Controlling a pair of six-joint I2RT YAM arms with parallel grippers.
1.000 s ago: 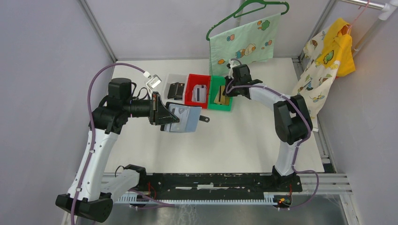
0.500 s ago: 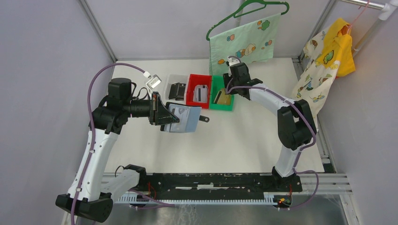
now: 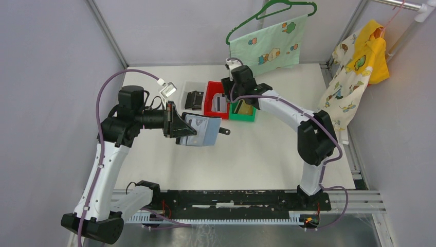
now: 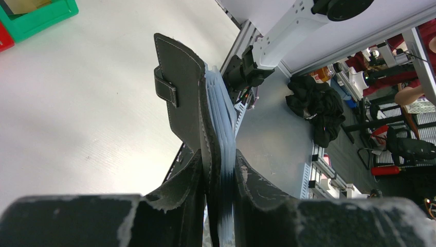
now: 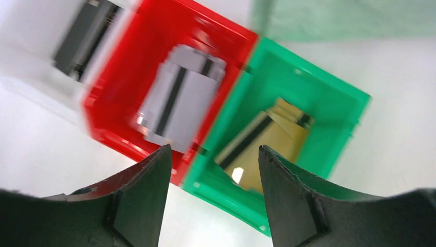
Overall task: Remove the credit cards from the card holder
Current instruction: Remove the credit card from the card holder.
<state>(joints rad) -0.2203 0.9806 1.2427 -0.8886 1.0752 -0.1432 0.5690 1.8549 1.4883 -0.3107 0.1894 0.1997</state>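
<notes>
The left gripper holds the card holder up in the air over the left half of the table, about halfway back. Its fingers squeeze the bottom of the black holder from both sides. The holder hangs open, so its grey-blue inside shows. A small snap tab sticks out on its right. I cannot tell if any cards are inside it.

Farther back, three bins sit touching in a row near the far edge. The clear bin on the left has a black thing in it. The red bin in the middle holds grey cards. The green bin on the right holds gold cards.

The right gripper hangs above where the red and green bins meet. Its fingers are spread wide and hold nothing.

Behind the bins, a green cloth hangs on a hanger.
</notes>
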